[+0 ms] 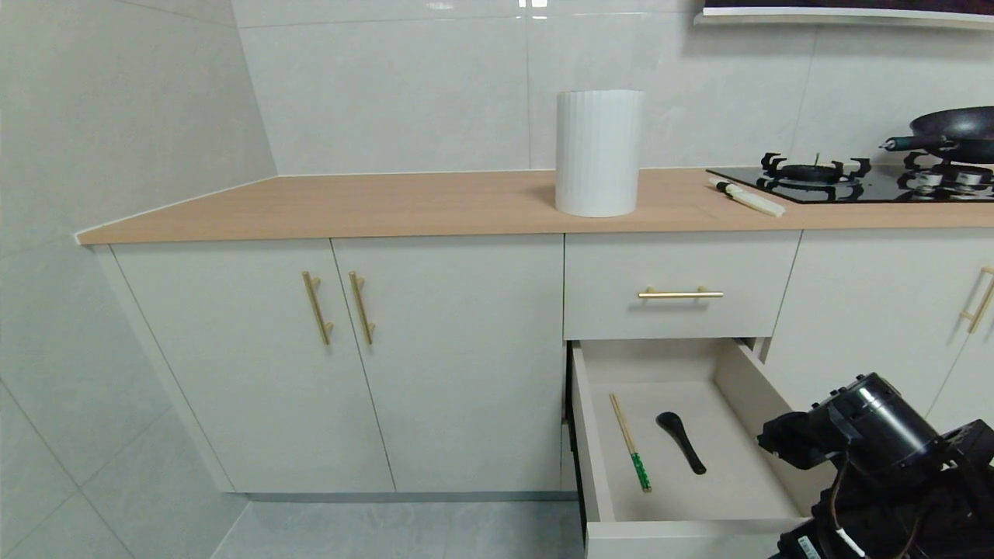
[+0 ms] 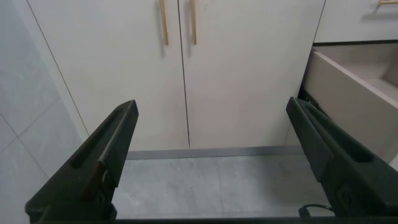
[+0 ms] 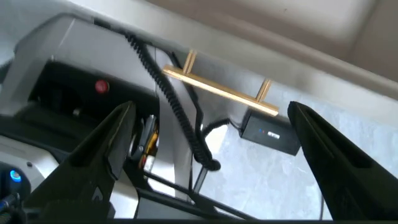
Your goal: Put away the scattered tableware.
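My L pincer (image 2: 211,109) hangs wide open w/ nothing between its fingers, low down and facing the cabinet doors (image 2: 249,74). My R pincer (image 3: 211,111) is spread open too, also empty, w/ a gold handle (image 3: 221,91) just beyond it.

One piece is left out: a pale utensil (image 1: 745,196) flat on the tabletop (image 1: 388,206), just beside the hob's (image 1: 877,191) front-left corner and right of the white canister (image 1: 599,151). Can't tell if it's a knife or a pair of sticks.

Risks as I judge them:
- It's thin and lies flat, so a pinch from above may skid it or roll it vs the hob edge.
- Both arms sit low, and lifting R past the open drawer (image 1: 584,435) could clip its side wall or front.
- If dropped from high up, it could land across what's already inside.

Orientation:
- Pale utensil: long axis diagonal, dark-banded end back-left, other end front-right toward the tabletop edge.
- Chopsticks (image 1: 630,442) in the drawer: run approx back-to-front, green end toward the drawer front.
- Spoon (image 1: 681,442): just beside them, not touching. Bowl to the back, handle to the front and angled slightly right.
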You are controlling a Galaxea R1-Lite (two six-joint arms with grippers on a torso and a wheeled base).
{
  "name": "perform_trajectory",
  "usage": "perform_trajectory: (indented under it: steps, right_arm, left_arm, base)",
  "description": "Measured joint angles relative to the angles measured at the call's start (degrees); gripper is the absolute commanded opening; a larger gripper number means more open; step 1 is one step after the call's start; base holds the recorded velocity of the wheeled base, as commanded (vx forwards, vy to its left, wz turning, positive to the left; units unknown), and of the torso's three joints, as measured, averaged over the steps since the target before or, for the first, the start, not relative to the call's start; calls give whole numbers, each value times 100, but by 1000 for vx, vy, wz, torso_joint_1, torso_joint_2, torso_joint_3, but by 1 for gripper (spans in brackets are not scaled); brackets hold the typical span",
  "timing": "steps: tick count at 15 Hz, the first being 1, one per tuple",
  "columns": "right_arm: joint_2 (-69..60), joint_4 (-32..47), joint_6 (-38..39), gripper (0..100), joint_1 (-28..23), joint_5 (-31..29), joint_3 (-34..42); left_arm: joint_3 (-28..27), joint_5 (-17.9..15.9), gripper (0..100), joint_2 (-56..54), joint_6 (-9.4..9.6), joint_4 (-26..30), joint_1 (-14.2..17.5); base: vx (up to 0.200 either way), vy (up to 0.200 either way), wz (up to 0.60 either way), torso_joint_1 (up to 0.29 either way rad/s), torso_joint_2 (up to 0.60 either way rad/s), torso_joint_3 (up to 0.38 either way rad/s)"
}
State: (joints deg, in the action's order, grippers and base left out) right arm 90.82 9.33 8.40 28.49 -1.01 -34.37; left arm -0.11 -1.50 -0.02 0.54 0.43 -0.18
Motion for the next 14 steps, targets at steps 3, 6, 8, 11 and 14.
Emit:
perform_trajectory:
  steps: [3,6,8,11,14]
  right_arm:
    - [146,-2,7,100,28,0,-11]
    - [396,-20,57,100,28,-16,-69]
    - [579,-27,374,100,20,-43,-204]
    - [827,0,855,100,-5,-82,-450]
    - [1064,-79,989,100,-57,-271,-621]
  left_arm:
    - [-2,2,100,0,0,1,0]
    - [-2,0,100,0,0,4,0]
    - [-2,2,100,0,0,1,0]
    - [-2,0,100,0,0,1,0]
    - [-2,0,100,0,0,1,0]
  base:
    - [0,0,0,0,0,0]
    - [0,0,0,0,0,0]
    - [0,0,0,0,0,0]
    - [0,0,0,0,0,0]
    - [0,0,0,0,0,0]
